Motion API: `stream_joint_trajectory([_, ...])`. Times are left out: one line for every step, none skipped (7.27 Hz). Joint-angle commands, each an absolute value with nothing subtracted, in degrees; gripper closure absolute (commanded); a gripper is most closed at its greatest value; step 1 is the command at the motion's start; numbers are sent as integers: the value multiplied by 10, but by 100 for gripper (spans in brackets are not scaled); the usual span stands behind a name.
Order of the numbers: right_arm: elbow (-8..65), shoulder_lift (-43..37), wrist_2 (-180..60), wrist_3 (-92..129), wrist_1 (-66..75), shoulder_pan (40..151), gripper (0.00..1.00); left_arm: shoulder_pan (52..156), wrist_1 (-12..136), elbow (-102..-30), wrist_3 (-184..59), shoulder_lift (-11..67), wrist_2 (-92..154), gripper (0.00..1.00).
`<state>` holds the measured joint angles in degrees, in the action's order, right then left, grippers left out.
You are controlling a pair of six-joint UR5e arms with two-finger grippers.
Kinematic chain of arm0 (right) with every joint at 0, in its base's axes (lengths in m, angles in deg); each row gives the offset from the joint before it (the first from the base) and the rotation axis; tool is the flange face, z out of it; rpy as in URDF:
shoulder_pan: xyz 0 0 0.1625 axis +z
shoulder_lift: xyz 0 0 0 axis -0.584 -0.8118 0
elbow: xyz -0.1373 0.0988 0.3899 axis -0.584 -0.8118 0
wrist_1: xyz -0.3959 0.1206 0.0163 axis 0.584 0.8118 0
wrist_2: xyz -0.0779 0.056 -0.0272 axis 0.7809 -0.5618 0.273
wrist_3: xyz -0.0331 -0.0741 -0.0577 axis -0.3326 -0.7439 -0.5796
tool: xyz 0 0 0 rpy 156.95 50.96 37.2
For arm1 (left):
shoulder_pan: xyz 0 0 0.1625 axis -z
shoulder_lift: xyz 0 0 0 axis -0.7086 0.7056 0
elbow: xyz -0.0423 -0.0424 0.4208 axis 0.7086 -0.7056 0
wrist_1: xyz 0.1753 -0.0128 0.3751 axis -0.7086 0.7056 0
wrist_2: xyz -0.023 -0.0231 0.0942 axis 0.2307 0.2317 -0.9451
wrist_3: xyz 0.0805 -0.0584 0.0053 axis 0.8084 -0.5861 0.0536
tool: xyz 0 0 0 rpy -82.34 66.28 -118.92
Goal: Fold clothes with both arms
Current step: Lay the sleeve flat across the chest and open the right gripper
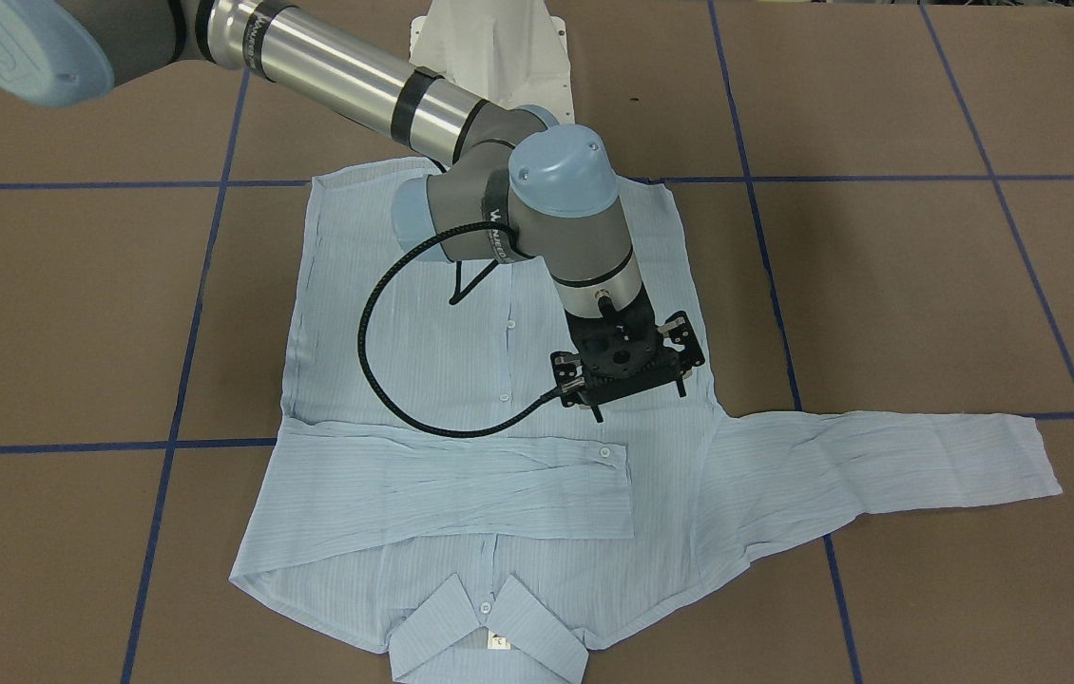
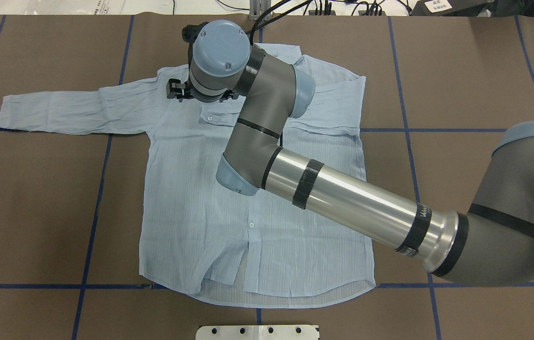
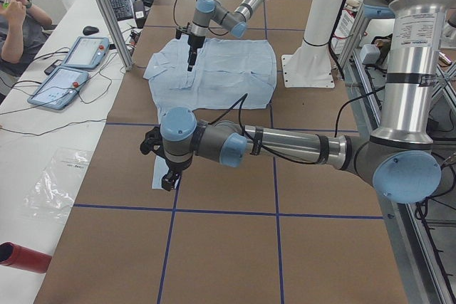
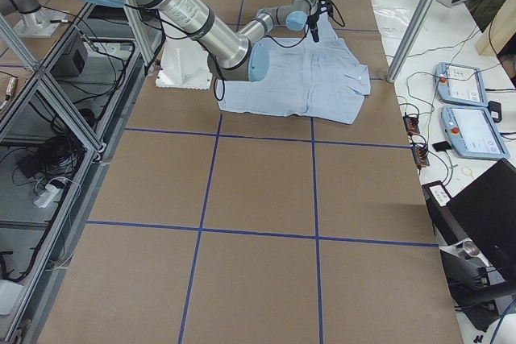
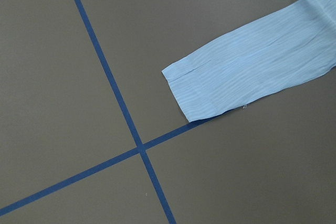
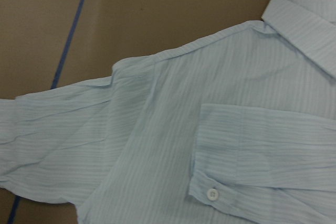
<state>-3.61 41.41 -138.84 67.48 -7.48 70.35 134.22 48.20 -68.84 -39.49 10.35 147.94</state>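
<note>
The pale blue striped shirt [image 1: 461, 380] lies flat and face up on the brown table, collar [image 1: 489, 636] away from the robot's base. One sleeve [image 1: 461, 484] is folded across the chest. The other sleeve [image 2: 59, 111] lies straight out to the robot's left. My right gripper [image 1: 630, 380] points down over the shirt by that sleeve's shoulder; it is open. My left gripper [image 3: 169, 179] hangs near the outstretched cuff [image 5: 247, 72]; it shows only in the exterior left view, and it is open.
The white pedestal base [image 1: 499, 47] stands at the shirt's hem side. Blue tape lines [image 2: 101, 189] cross the brown table cover. A side bench with tablets [image 3: 71, 69] and a red cylinder [image 3: 25, 255] runs along the far edge, behind metal posts [image 3: 107, 12].
</note>
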Motion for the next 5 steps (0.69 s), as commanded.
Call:
stream_joint_trajectory([50, 363, -1414, 660, 15, 726, 1, 1340, 514, -689, -440, 102, 1477, 1])
stream_joint_trajectory([107, 318, -1424, 647, 54, 737, 1, 1330, 515, -688, -465, 103, 1475, 1])
stream_joint_trajectory([169, 271, -1426, 598, 105, 745, 1, 1321, 531, -687, -504, 102, 1470, 1])
stream_joint_trajectory([218, 240, -1440, 565, 161, 761, 0, 1314, 570, -685, -553, 92, 1451, 1])
stream_joint_trajectory([263, 208, -1471, 512, 203, 788, 0, 1284, 633, -681, -640, 84, 1431, 1])
